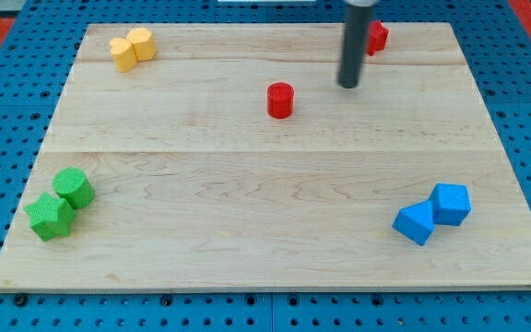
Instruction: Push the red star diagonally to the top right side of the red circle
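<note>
Upper left of the frame, two yellow blocks (pixel 132 48) sit touching. At lower left, a green cylinder (pixel 74 187) touches a green star (pixel 50 217). Lower right holds two blue blocks (pixel 432 213) (also touching) on the wooden board (pixel 265 231).

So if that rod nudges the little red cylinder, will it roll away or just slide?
The red cylinder stands upright on its flat end, so it would probably slide, not roll. It looks squat, so tipping seems unlikely. The wooden board looks smooth, so it should glide easily.

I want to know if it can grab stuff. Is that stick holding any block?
No, nothing is held. My tip only pushes; it stands between the red star and red circle.
</note>
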